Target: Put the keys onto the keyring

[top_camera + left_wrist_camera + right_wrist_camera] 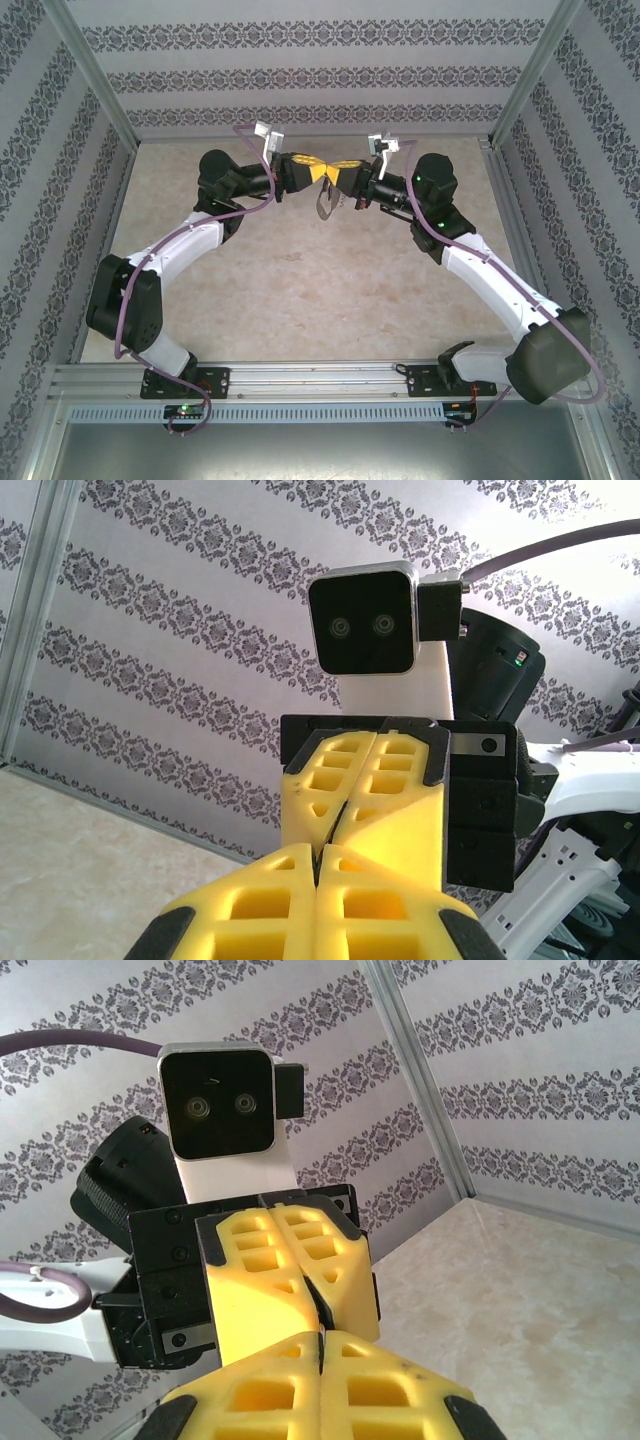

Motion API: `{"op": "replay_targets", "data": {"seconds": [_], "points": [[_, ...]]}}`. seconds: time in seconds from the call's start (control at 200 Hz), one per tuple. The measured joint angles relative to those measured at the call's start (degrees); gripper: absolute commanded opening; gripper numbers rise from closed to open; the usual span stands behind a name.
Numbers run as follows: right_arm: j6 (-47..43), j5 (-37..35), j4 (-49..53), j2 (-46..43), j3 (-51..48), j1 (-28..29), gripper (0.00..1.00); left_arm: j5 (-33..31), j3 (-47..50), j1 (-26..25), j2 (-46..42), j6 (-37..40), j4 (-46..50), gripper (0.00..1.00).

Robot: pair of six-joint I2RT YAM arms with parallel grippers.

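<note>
Top external view: two claws met tip to tip above the table point(300, 300), with the keyring dangling beneath them.
The left gripper point(316, 171) and right gripper point(342, 177) each had their yellow fingers pressed together, nose to nose, probably so one could steady the keyring point(326, 205) while the other worked the key on. The keyring hung just below the right gripper's tips, clear of the table. Which claw pinched it could not be told.
</note>
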State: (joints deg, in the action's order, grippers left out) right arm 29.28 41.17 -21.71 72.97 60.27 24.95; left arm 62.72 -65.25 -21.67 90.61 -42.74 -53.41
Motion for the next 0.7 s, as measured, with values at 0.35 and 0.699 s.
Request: {"op": "replay_targets", "data": {"seconds": [0.35,0.699], "points": [[-4.3,3.5,6.6,2.4,5.0,-3.9,0.00,-0.3,-0.1,0.0,0.0,4.5,5.6,0.61],[-23.6,1.5,31.7,7.2,14.8,-4.6,0.00,-4.0,-5.4,0.0,0.0,26.4,35.4,0.64]]}}
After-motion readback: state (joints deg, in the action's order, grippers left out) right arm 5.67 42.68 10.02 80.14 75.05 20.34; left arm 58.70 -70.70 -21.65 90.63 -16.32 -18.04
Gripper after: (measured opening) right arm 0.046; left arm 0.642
